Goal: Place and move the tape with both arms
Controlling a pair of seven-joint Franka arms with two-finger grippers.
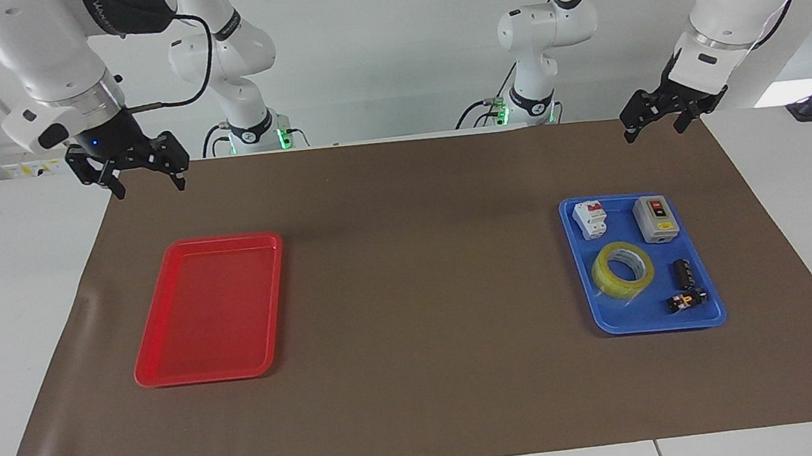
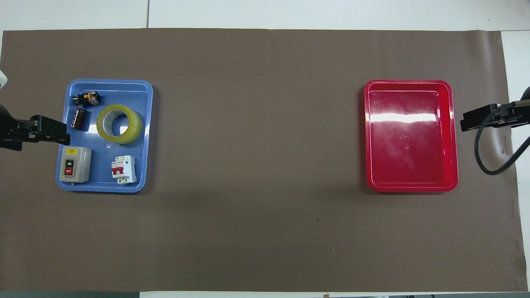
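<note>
The tape (image 1: 608,279), a translucent yellow roll with a whitish core, lies flat in the middle of the blue tray (image 1: 630,316) toward the left arm's end of the table. It also shows in the overhead view (image 2: 136,128), in the tray (image 2: 138,93). My left gripper (image 1: 654,131) hangs open and empty in the air high above the blue tray's outer side; the overhead view shows its tip (image 2: 58,133) over the tray's rim. My right gripper (image 1: 148,184) hangs open and empty over the mat at the right arm's end (image 2: 468,122).
A red tray (image 1: 158,363) (image 2: 366,136) lies toward the right arm's end. The blue tray also holds a grey on/off switch box (image 1: 656,219), a white circuit breaker (image 1: 590,219), a small black cylinder (image 1: 681,274) and a small black-orange part (image 1: 688,300).
</note>
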